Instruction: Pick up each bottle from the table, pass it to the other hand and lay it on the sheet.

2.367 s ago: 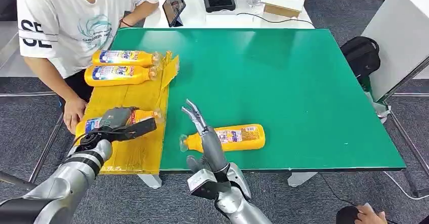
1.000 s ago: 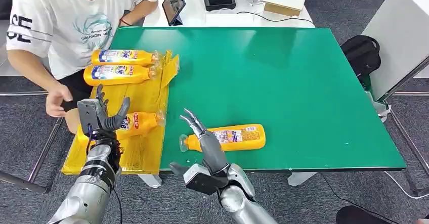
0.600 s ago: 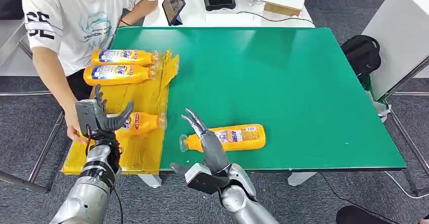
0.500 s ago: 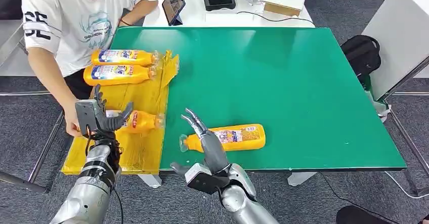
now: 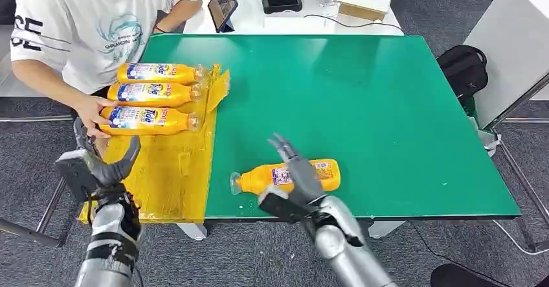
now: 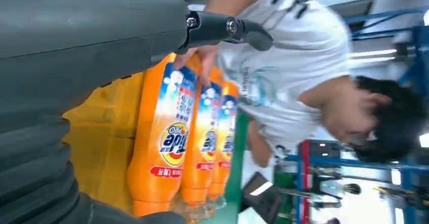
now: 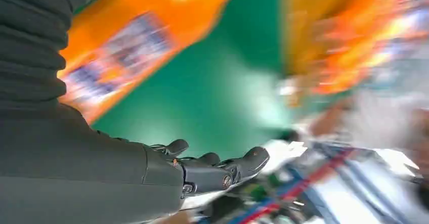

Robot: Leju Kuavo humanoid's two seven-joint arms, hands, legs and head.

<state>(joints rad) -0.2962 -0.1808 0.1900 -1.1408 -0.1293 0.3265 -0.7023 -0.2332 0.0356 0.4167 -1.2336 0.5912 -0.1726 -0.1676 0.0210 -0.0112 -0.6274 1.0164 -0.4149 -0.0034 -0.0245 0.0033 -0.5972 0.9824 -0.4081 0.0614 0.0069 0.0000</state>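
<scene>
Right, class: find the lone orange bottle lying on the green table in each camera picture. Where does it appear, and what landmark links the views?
Head view: the lone orange bottle lies near the front edge, partly behind the right hand.
Left wrist view: not in it.
Right wrist view: blurred, upper left, above the grey hand.
Shared landmark: the yellow sheet, with a person's hand on its nearest bottle.

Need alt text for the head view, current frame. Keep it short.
Three orange bottles lie side by side on a yellow sheet at the left of a green table; a person's hand touches the nearest. A fourth bottle lies on the table under the robot's open right hand; its left hand is open, empty.
</scene>
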